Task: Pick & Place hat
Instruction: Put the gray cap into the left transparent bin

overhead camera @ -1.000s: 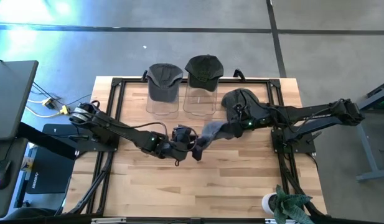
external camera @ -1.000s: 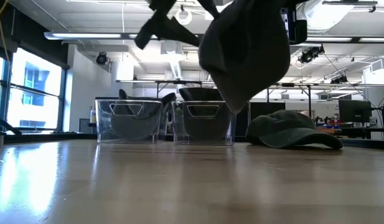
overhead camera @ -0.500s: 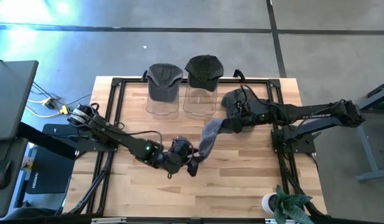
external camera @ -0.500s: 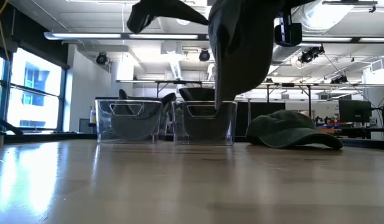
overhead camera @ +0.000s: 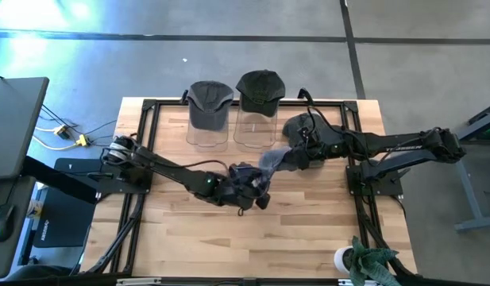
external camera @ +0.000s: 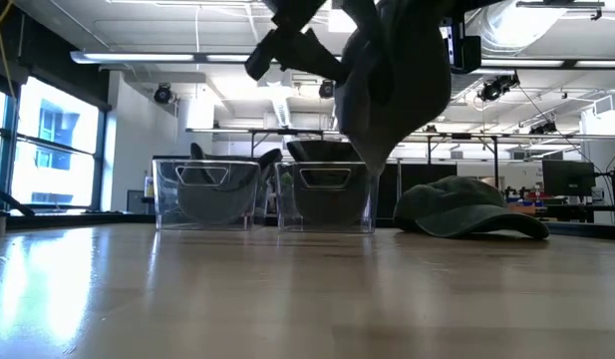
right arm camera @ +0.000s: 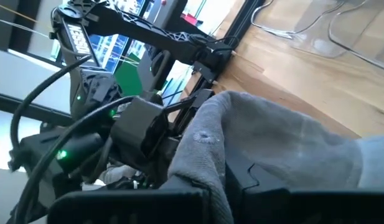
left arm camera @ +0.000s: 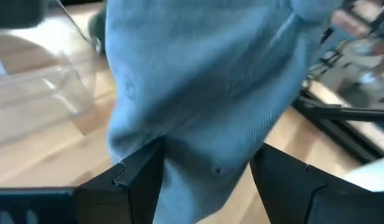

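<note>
**High view and low view: grey hat held in the right hand above the bench**

High view shows the grey hat (overhead camera: 264, 167) between both arms, over the middle of the bench (overhead camera: 308, 230). The left hand (overhead camera: 248, 187) is at the 7 o'clock end of the hat and the right hand (overhead camera: 296, 156) is at the 2 o'clock end. This view does not tell if the hat touches the wood.

Low view answers that: the grey hat (external camera: 392, 85) hangs in the air, clear above the bench surface (external camera: 307, 299). It also shows a dark green cap (external camera: 466, 209) lying on the bench at 3 o'clock from the two clear bins (external camera: 327, 197), each with a cap in it.

Left wrist view gives what the others hide: the grey cloth (left arm camera: 204, 87) passes between the two dark fingers (left arm camera: 139, 177) of the left hand, which are still part open around it, not yet closed on the fabric.

Right wrist view shows the cloth (right arm camera: 272, 149) lying directly over the right hand's fingers (right arm camera: 179, 196), which grasp its edge; the left arm (right arm camera: 117, 137) is seen beyond.
</note>
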`<action>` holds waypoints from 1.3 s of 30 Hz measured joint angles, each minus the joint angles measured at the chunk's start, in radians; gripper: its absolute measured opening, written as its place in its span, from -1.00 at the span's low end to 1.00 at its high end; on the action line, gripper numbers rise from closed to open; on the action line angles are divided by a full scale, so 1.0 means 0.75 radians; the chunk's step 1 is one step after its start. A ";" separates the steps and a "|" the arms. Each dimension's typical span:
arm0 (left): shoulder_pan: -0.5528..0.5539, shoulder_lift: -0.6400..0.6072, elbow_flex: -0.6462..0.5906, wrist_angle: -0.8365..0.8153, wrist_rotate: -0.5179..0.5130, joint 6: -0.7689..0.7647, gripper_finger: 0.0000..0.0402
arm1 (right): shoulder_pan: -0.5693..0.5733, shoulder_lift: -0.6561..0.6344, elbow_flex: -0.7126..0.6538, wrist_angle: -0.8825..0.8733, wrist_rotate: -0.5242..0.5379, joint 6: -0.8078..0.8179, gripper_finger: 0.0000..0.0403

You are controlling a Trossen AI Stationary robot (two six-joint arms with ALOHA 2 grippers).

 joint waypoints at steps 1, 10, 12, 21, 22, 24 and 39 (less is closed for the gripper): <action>-0.001 0.005 0.032 -0.054 -0.010 0.017 0.12 | 0.000 0.000 0.000 0.002 0.000 0.001 -0.99; -0.022 0.070 0.304 -0.545 -0.195 -0.058 0.12 | 0.003 0.000 -0.001 0.020 -0.032 0.009 -0.99; -0.020 0.081 0.339 -0.570 -0.212 -0.097 0.12 | 0.005 -0.001 -0.001 0.039 -0.049 0.009 -0.99; -0.012 0.094 0.342 -1.003 -0.155 -0.519 0.12 | 0.022 -0.001 -0.001 0.072 -0.122 0.020 -0.99; -0.012 0.098 0.342 -1.028 -0.154 -0.553 0.12 | 0.026 0.000 -0.001 0.069 -0.128 0.020 -0.99; -0.012 0.094 0.342 -1.053 -0.154 -0.582 0.12 | 0.036 0.001 -0.001 0.070 -0.136 0.020 -0.99; -0.012 0.007 0.412 -1.106 0.031 -0.413 -0.92 | 0.048 0.002 0.016 0.077 -0.159 -0.025 -0.99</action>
